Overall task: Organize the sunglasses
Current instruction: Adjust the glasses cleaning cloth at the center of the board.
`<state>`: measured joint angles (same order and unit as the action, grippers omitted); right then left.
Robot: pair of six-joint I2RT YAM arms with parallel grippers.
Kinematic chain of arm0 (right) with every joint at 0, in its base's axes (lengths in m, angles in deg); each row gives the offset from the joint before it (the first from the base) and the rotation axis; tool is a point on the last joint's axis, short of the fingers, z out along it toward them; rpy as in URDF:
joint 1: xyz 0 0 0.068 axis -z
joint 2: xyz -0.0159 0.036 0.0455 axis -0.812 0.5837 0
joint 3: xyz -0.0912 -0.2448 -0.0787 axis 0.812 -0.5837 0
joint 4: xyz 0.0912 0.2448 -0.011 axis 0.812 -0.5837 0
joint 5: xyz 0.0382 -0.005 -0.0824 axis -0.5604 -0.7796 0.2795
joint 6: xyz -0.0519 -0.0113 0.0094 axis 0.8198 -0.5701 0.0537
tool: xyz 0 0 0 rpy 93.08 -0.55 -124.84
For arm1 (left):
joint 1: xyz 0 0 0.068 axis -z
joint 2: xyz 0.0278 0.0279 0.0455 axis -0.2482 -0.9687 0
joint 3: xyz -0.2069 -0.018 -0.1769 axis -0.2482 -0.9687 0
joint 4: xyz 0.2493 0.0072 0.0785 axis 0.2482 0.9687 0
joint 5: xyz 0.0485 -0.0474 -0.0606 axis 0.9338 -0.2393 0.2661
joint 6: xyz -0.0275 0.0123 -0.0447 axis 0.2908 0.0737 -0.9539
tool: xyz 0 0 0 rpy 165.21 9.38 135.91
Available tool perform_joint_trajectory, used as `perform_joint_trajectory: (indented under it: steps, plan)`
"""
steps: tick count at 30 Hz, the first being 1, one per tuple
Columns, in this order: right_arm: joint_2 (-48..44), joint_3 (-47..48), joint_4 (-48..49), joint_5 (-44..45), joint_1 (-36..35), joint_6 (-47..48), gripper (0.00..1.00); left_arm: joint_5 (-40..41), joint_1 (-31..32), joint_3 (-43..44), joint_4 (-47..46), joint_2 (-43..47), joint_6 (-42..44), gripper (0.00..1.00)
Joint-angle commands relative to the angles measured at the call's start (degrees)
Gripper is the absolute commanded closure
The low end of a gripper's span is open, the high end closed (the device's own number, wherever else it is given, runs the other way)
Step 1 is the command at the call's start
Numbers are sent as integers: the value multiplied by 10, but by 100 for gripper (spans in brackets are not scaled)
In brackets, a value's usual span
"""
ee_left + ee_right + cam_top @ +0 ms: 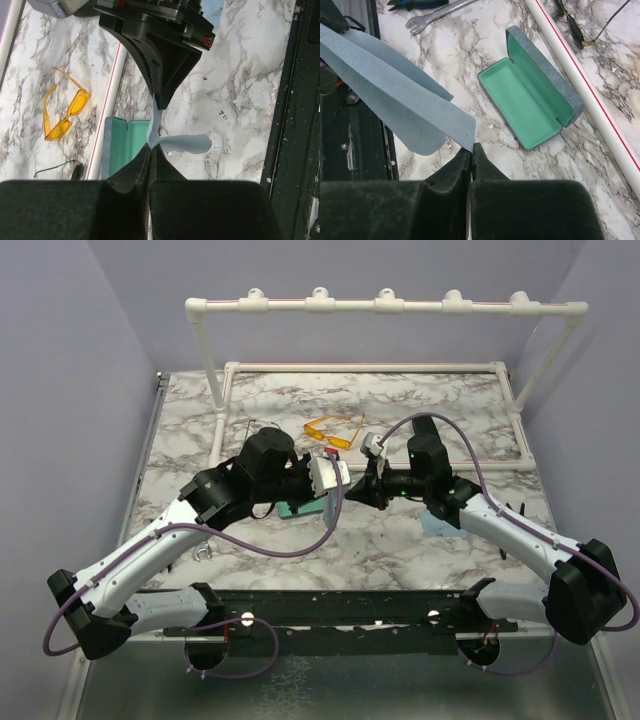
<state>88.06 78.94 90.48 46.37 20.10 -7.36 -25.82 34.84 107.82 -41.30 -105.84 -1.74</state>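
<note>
The yellow-orange sunglasses (330,432) lie unfolded on the marble table behind the arms; they also show in the left wrist view (65,112). The dark wire sunglasses (575,25) lie beyond the white pipe, partly cut off, and show in the left wrist view (60,170) too. My left gripper (150,150) and right gripper (471,146) are both shut on a grey-blue cloth (395,95), held between them above the table. In the top view the left gripper (348,486) and right gripper (364,488) meet at mid-table.
An open grey-blue case with green lining (530,100) lies on the table below the grippers, next to a white pipe (585,85). A wrench (435,15) and pliers (410,4) lie near the front edge. A white pipe rack (385,305) stands at the back.
</note>
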Motion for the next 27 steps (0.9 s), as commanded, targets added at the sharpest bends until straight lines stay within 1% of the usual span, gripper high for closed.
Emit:
perform_joint_trajectory:
  steps: [1, 5, 11, 16, 22, 25, 27]
  plan:
    - [-3, 27, -56, 58, -5, -16, 99, 69, 2, -23, 7, -4, -23, 100]
    - [1, 21, -97, 89, -9, -28, 99, 93, 2, -70, -29, -10, -15, 100]
    - [-5, -1, -136, 150, -20, -95, 99, 101, 2, -87, -55, -61, -17, 100]
    - [-4, -16, -166, 179, -20, -132, 99, 119, 5, -131, -102, -74, -10, 100]
    - [37, 55, -266, 252, -21, -126, 99, 143, 8, -166, -182, -88, 6, 100]
    - [44, 90, -304, 265, -20, -115, 99, 146, 8, -166, -193, -89, 15, 100]
    - [48, 97, -314, 264, -20, -109, 99, 145, 9, -171, -192, -85, 11, 100]
